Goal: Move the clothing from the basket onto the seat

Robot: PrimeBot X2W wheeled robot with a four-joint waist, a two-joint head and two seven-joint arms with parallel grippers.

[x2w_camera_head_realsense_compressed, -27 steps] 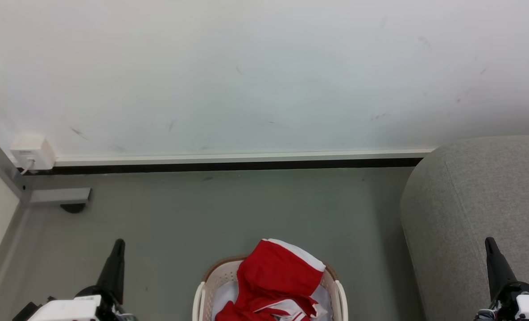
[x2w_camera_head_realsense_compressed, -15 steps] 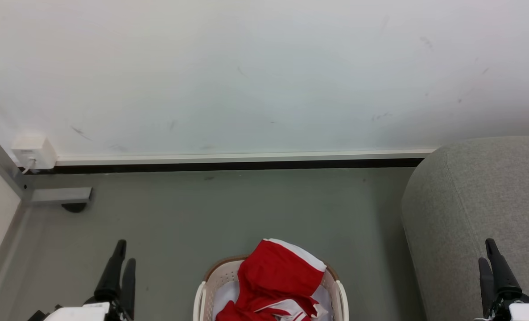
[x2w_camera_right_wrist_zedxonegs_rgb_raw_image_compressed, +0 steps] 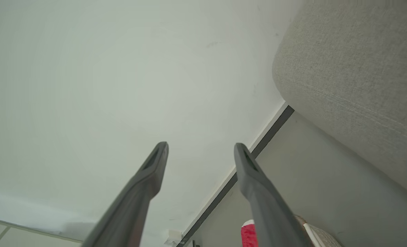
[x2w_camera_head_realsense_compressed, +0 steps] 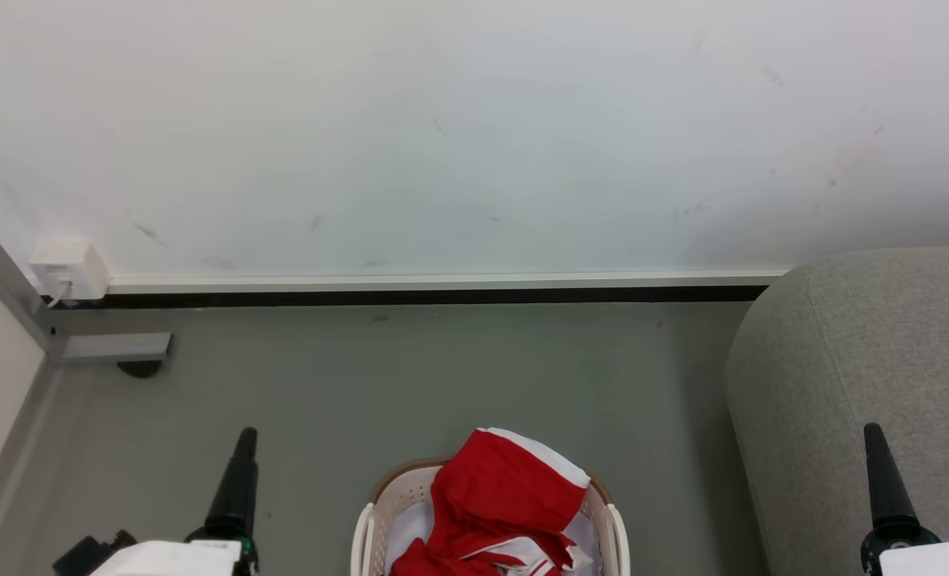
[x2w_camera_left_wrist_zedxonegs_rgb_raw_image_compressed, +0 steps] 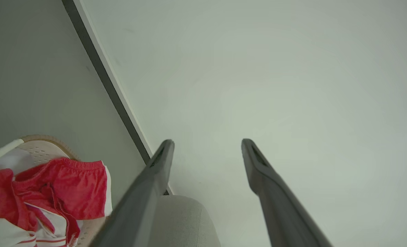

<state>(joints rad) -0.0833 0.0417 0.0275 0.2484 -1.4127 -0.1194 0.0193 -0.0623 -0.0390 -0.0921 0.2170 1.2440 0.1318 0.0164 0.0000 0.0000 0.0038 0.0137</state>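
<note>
Left gripper (x2w_camera_left_wrist_zedxonegs_rgb_raw_image_compressed: 207, 142): two dark tapered fingers, spread.
Right gripper (x2w_camera_right_wrist_zedxonegs_rgb_raw_image_compressed: 201, 145): likewise spread.
Clothing (x2w_camera_head_realsense_compressed: 506, 496): crumpled red, white-trimmed, in basket (x2w_camera_head_realsense_compressed: 362, 530) between grippers.
Basket: one, perforated cream plastic.
Seat (x2w_camera_head_realsense_compressed: 858, 336): one, grey weave, by right gripper.

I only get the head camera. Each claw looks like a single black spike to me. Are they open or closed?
Observer: The left wrist view shows the left gripper with its two fingers set well apart: open, with nothing between them.
Operator: And the right one?
Observer: The right gripper is open too, by its own wrist view. It is empty and aimed at the wall.
</note>
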